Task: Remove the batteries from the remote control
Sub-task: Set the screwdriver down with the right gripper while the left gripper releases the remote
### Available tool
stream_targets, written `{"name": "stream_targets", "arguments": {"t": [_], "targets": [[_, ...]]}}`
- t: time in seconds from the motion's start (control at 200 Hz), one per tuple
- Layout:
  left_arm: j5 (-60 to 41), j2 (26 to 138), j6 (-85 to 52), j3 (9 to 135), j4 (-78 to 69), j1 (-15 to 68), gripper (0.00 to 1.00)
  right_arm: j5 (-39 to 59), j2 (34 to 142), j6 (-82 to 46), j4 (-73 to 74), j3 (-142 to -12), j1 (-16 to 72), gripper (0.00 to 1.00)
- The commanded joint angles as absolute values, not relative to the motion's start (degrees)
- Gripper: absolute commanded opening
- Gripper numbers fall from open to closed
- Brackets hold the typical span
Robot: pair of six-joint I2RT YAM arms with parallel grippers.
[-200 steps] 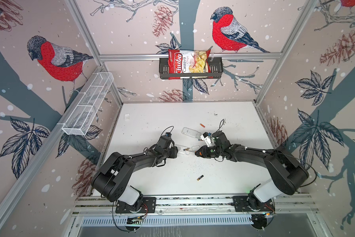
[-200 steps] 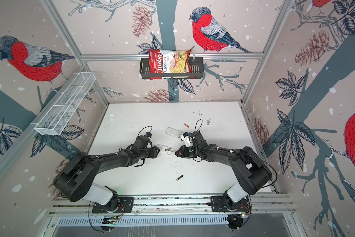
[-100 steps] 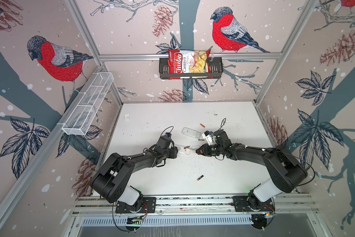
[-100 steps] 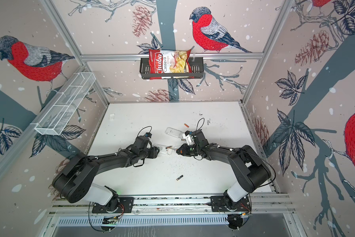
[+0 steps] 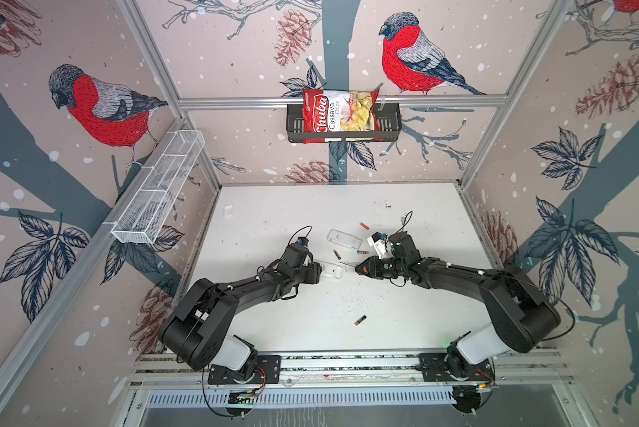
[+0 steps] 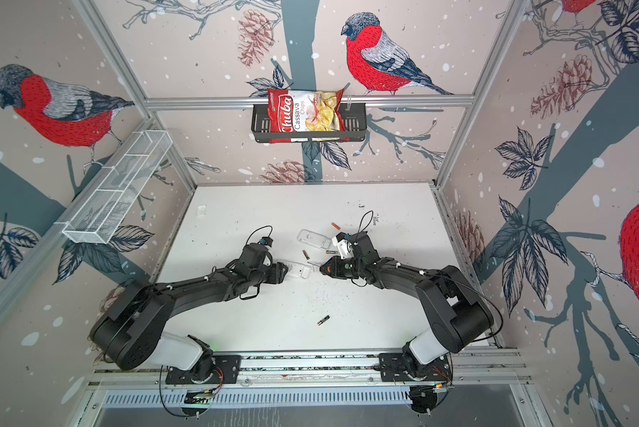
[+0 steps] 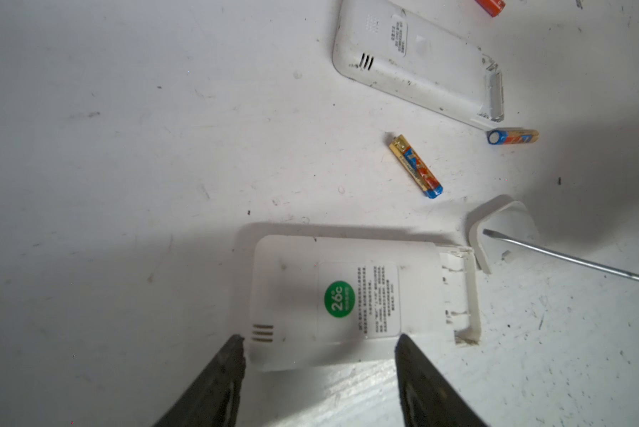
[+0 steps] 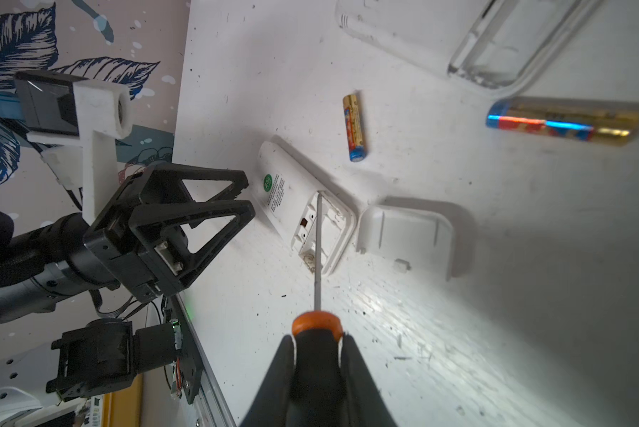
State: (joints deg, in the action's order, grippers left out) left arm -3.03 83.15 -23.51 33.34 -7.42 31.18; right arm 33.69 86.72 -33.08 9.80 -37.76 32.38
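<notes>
The white surface (image 5: 310, 207) carries everything. The left claw (image 7: 319, 344) lies low on it with its jaws spread. Its tips sit at the vented end of the white remote control with a green round sticker (image 7: 347, 295), and from both wrist views they do not look clamped on it. The right claw (image 8: 318, 338) is pressed together on the black-handled screwdriver with an orange collar (image 8: 316, 324). The thin shaft points at that remote's open end; I cannot tell whether the tip touches anything.

A second white remote control (image 7: 414, 63) lies back-up nearby, and its open end looks empty. The sticker remote's open battery bay (image 8: 332, 229) shows only contacts and bare plastic. The loose white battery cover (image 8: 410, 236) lies just beside it.

The batteries all appear to be out on the surface:
- A gold-and-blue battery (image 7: 416, 166) lies between the two remotes.
- A second gold-and-blue battery (image 7: 512, 136) is just beside the second remote's open end.
- A mostly orange battery (image 5: 364, 226) lies past that remote.
- A dark battery (image 5: 360, 320) lies alone nearer the arm bases, well apart from the rest.

With four cells loose and both bays apparently bare, I judge the unloading essentially finished. Little seems left beyond setting the tool down and backing both arms away.
</notes>
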Motion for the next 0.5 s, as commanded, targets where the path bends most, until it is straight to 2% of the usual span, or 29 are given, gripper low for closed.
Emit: {"name": "stream_targets", "arguments": {"t": [0.0,0.09,0.145,0.305,0.495], "targets": [[-1.9,81.4,-22.5,33.3,-6.7,31.2,0.77,28.2,83.2,-33.2,11.0,-35.7,30.8,0.0],[-1.2,79.1,-22.4,32.2,-7.1,31.2,0.87,23.9,78.9,-33.1,11.0,-32.8,28.8,0.0],[-0.8,77.5,-22.7,31.5,-7.3,31.2,0.97,21.0,76.1,-33.2,10.9,-31.0,27.6,0.0],[0.5,72.9,-23.4,29.1,-8.7,31.2,0.97,8.8,69.3,-34.6,11.6,-25.4,26.8,0.02],[2.3,69.2,-23.2,27.9,-8.4,31.3,0.97,1.3,68.5,-35.8,16.3,-19.4,27.9,0.04]]}}
